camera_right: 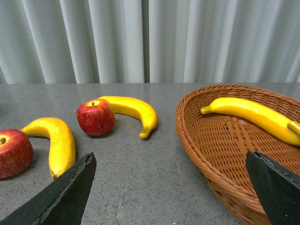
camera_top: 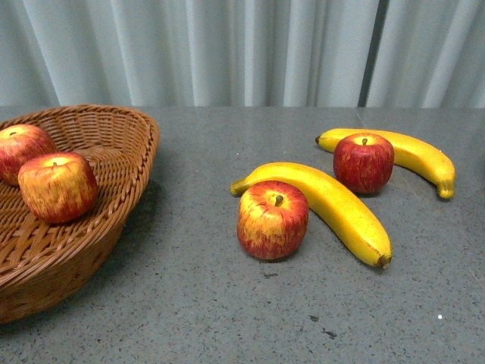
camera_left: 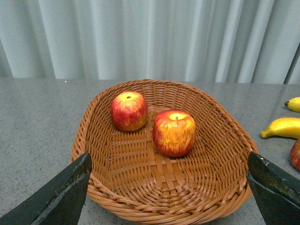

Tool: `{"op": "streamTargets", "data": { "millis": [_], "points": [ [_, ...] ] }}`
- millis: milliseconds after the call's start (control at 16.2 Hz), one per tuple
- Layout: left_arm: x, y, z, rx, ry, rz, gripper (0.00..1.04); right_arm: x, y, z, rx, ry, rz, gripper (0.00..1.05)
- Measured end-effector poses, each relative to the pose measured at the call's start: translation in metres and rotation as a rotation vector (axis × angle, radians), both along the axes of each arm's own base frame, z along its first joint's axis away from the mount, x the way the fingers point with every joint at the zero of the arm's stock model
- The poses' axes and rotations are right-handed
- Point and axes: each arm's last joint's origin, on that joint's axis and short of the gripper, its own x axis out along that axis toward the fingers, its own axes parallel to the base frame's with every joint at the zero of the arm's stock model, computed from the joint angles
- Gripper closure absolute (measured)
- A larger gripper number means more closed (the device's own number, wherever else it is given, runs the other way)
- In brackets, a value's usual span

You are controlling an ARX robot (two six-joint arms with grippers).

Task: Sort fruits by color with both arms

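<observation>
- The left gripper (camera_left: 168, 155) faces a basket (camera_left: 93, 140) on the table (camera_left: 37, 122); the basket spans the gap between its jaws.
- In it, the nearer apple (camera_left: 174, 132) lies close beside the farther apple (camera_left: 129, 110).
- Ahead of the right gripper (camera_right: 169, 154), a second basket (camera_right: 197, 136) holds the basket banana (camera_right: 253, 115).
- Beside that basket, on the table, the far table apple (camera_right: 95, 117) sits just beside the far banana (camera_right: 133, 108). Closer to the jaws, the near table apple (camera_right: 14, 152) sits just beside the near banana (camera_right: 56, 140).

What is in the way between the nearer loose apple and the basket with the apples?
Nothing visible. Only bare table lies between the nearer apple and the wicker basket. The banana curves round the apple's other side, away from the basket.
</observation>
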Motion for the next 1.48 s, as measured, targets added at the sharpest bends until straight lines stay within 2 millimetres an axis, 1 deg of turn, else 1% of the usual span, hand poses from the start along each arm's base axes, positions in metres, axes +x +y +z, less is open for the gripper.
{"op": "streamTargets", "data": {
  "millis": [741, 803, 865, 926, 1050, 1174, 1235, 1359, 1482],
  "points": [
    [0.000, 0.000, 0.000, 0.000, 0.000, 0.000, 0.07, 0.000, 0.000, 0.000, 0.000, 0.000, 0.000, 0.07],
    [0.000, -0.002, -0.002, -0.015, 0.130, 0.074, 0.07, 0.000, 0.000, 0.000, 0.000, 0.000, -0.001, 0.07],
    [0.001, -0.006, 0.002, 0.003, 0.283, 0.153, 0.07, 0.000, 0.000, 0.000, 0.000, 0.000, -0.001, 0.07],
    [0.007, -0.012, 0.012, 0.029, 0.289, 0.200, 0.07, 0.000, 0.000, 0.000, 0.000, -0.001, 0.002, 0.07],
    [0.015, -0.017, 0.033, 0.020, 0.203, 0.230, 0.07, 0.000, 0.000, 0.000, 0.000, 0.001, 0.000, 0.07],
    [0.031, -0.025, 0.063, 0.003, 0.085, 0.187, 0.07, 0.000, 0.000, 0.000, 0.000, 0.000, 0.000, 0.07],
    [0.045, -0.035, 0.074, 0.014, 0.050, 0.110, 0.07, 0.000, 0.000, 0.000, 0.000, 0.000, 0.000, 0.07],
    [0.092, -0.069, 0.089, 0.059, 0.026, -0.094, 0.07, 0.000, 0.000, 0.000, 0.000, 0.000, 0.000, 0.07],
    [0.143, -0.116, 0.098, 0.098, 0.073, -0.325, 0.07, 0.000, 0.000, 0.000, 0.000, 0.001, 0.000, 0.07]
  ]
}}
